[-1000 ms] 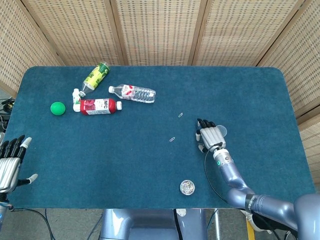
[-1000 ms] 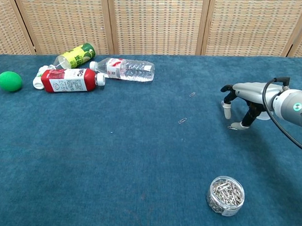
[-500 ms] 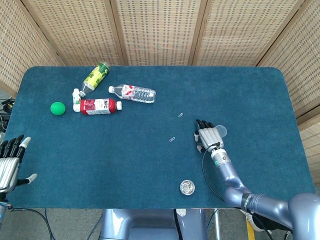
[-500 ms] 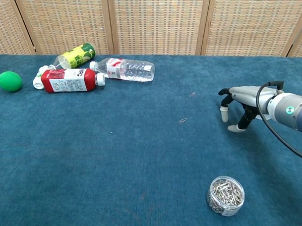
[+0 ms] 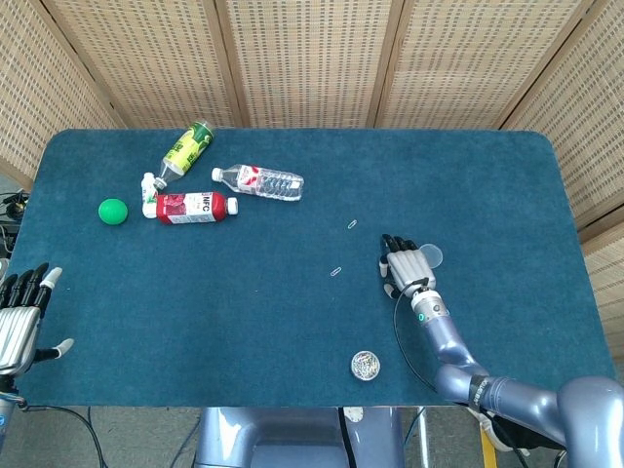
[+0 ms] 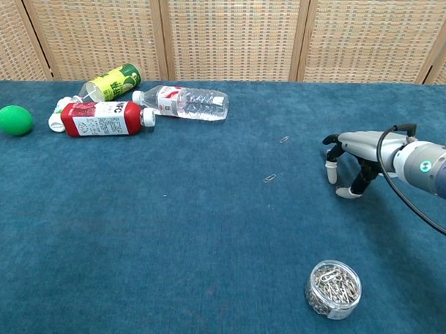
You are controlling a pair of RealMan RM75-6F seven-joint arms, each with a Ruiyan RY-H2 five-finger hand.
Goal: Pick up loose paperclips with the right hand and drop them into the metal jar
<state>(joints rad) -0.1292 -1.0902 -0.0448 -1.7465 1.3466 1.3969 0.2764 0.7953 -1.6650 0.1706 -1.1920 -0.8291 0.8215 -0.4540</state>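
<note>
Two loose paperclips lie on the blue cloth, one (image 5: 352, 224) (image 6: 284, 139) further back and one (image 5: 335, 271) (image 6: 269, 178) nearer. My right hand (image 5: 405, 265) (image 6: 353, 153) hovers palm down to the right of them. Its fingertips (image 6: 330, 174) point down at the cloth and stand apart from the thumb, with nothing visible between them. The round metal jar (image 5: 365, 366) (image 6: 333, 289) stands near the front edge, full of clips, in front of that hand. My left hand (image 5: 21, 314) hangs at the table's left edge with fingers spread, holding nothing.
A clear round lid (image 5: 432, 256) lies just right of my right hand. At the back left lie a green ball (image 5: 113, 211), a red bottle (image 5: 193, 207), a clear water bottle (image 5: 261, 181) and a green-yellow bottle (image 5: 187, 147).
My right hand has shifted slightly left and lowered its fingertips toward the cloth. A small clip seen by its thumb one second ago no longer shows. The left hand is still.
</note>
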